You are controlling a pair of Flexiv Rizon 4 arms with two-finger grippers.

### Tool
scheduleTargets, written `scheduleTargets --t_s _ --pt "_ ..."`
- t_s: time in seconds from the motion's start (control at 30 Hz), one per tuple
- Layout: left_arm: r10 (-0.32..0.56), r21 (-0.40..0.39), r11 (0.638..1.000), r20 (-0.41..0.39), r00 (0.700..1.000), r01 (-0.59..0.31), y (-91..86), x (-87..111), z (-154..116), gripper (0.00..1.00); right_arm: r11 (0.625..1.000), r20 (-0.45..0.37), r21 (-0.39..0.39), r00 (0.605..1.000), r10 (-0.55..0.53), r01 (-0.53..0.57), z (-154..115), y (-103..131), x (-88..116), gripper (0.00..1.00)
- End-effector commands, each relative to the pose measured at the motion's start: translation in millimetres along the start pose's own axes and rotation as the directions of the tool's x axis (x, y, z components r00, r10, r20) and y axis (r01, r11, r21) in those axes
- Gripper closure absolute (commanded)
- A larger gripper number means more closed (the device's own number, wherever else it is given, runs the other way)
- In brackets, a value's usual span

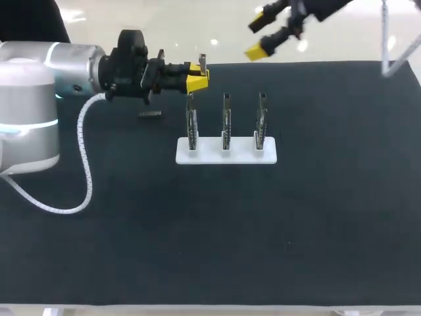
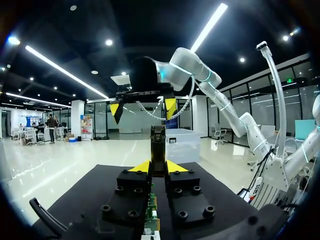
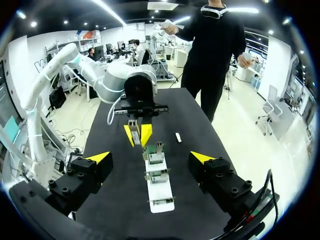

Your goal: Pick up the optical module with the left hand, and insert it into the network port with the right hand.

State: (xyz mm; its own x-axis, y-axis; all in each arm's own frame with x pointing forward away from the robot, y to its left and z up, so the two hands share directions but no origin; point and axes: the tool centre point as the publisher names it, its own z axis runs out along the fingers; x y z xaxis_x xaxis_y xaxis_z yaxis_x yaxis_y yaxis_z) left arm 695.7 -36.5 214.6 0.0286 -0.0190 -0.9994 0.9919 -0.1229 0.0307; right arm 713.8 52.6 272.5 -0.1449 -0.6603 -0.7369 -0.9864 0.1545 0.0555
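Holding: the left gripper (image 1: 197,78) pinches the optical module (image 1: 202,62) between its two yellow tips.
Where the module is: it is up in the air over the black table (image 1: 197,230), near the left end of the row of ports and not touching them. One end sits in the pinch. The other end sticks out free.
Right gripper: the right gripper (image 1: 260,36) hangs high over the far edge of the table, well apart from the module. Its fingers are spread wide with nothing in them.
Ports: three network ports (image 1: 226,122) stand upright in a row on a white base (image 1: 227,150).
Small dark piece: the small dark piece (image 1: 150,113) lies flat on the table beside the left arm. It is too small to tell what it is.
Step in hand: it looks like the pass from the left gripper to the right one.
How to do it well: the right gripper should come in straight, so the free end goes between its open fingers. It should close flat on both sides of the module. The left gripper should let go only after that grip is firm.
What could go wrong: a crooked grip would tilt the module, and then it may not slide into a port.
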Motion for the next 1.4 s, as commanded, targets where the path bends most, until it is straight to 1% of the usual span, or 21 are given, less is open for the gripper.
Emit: scheduleTargets --t_s 0.03,0.17,0.27,0.57,0.73,0.8,0.83,0.87,0.93,1.0,1.07,1.17,1.23,1.4 --pt "0.001 -0.002 1.000 0.000 1.000 -0.001 -0.1 0.4 0.4 1.00 0.998 -0.033 0.057 0.999 0.021 -0.019 20.6 12.1 -16.7 0.00" --pt "0.001 -0.002 1.000 0.000 1.000 -0.001 -0.1 0.4 0.4 1.00 0.996 -0.030 0.079 0.999 0.039 -0.036 32.6 18.7 -26.2 0.00" --pt "0.001 -0.002 1.000 0.000 1.000 -0.001 -0.1 0.4 0.4 1.00 0.994 -0.020 0.100 0.998 0.055 -0.053 39.0 22.3 -29.5 0.00" --pt "0.001 -0.002 1.000 0.000 1.000 -0.001 -0.1 0.4 0.4 1.00 0.990 -0.024 0.135 0.998 0.051 -0.047 48.3 27.0 -26.5 0.00" --pt "0.001 -0.002 1.000 0.000 1.000 -0.001 -0.1 0.4 0.4 1.00 0.993 -0.014 0.115 0.999 0.029 -0.027 52.4 30.0 -25.8 0.00" --pt "0.001 -0.002 1.000 0.000 1.000 -0.001 -0.1 0.4 0.4 1.00 0.994 -0.013 0.109 1.000 0.022 -0.021 53.8 30.1 -26.0 0.05" --pt "0.001 -0.002 1.000 0.000 1.000 -0.001 -0.1 0.4 0.4 1.00 0.994 -0.012 0.107 1.000 0.022 -0.021 54.2 30.2 -26.1 0.22" --pt "0.001 -0.002 1.000 0.000 1.000 -0.001 -0.1 0.4 0.4 1.00 0.995 -0.010 0.101 1.000 0.022 -0.021 54.6 30.3 -26.2 0.34" --pt "0.001 -0.002 1.000 0.000 1.000 -0.001 -0.1 0.4 0.4 1.00 0.996 -0.008 0.090 1.000 0.019 -0.018 55.3 29.6 -27.0 0.36" --pt "0.001 -0.002 1.000 0.000 1.000 -0.001 -0.1 0.4 0.4 1.00 0.997 -0.013 0.080 1.000 0.012 -0.011 55.7 28.4 -28.2 0.51" --pt "0.001 -0.002 1.000 0.000 1.000 -0.001 -0.1 0.4 0.4 1.00 0.997 -0.018 0.075 1.000 0.005 -0.003 56.2 27.6 -29.1 0.53" --pt "0.001 -0.002 1.000 0.000 1.000 -0.001 -0.1 0.4 0.4 1.00 0.998 -0.017 0.065 1.000 0.001 0.000 56.7 26.7 -30.9 0.51" --pt "0.001 -0.002 1.000 0.000 1.000 -0.001 -0.1 0.4 0.4 1.00 0.999 -0.013 0.051 1.000 0.000 0.000 56.9 25.9 -32.3 0.54" --pt "0.001 -0.002 1.000 0.000 1.000 -0.001 -0.1 0.4 0.4 1.00 0.999 -0.015 0.044 1.000 -0.004 0.005 59.1 22.9 -36.4 0.51"
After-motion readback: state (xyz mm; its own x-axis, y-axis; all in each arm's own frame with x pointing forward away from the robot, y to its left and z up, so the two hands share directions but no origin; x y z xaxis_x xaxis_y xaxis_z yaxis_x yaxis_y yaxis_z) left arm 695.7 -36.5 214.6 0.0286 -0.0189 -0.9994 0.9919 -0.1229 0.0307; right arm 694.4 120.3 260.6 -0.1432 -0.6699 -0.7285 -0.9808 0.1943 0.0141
